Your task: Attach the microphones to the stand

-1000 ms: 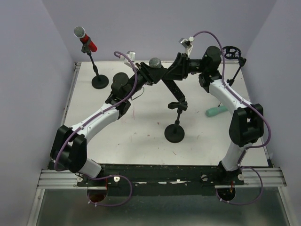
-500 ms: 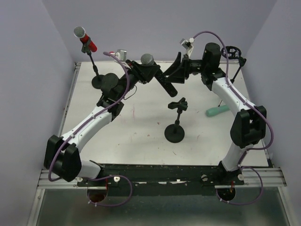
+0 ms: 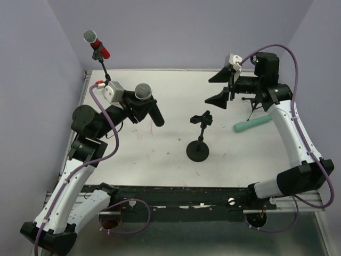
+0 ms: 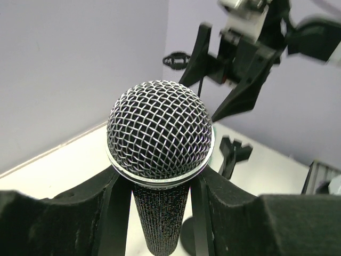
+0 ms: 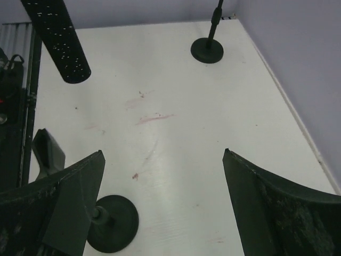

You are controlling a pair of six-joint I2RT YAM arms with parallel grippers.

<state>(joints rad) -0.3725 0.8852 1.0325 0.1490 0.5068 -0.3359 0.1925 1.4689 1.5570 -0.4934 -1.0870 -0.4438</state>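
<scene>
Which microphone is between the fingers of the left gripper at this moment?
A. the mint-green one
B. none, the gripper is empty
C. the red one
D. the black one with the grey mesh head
D: the left gripper is closed on the black microphone just below its mesh head, while the red microphone sits on a stand at the back left and the mint-green microphone lies on the table.

Pale lavender walls (image 3: 186,32) enclose a white table (image 3: 160,154) bearing faint reddish smudges.

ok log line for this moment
left pincer: shut on black mic; right pincer: open; red mic: on stand; green mic: on table
</scene>
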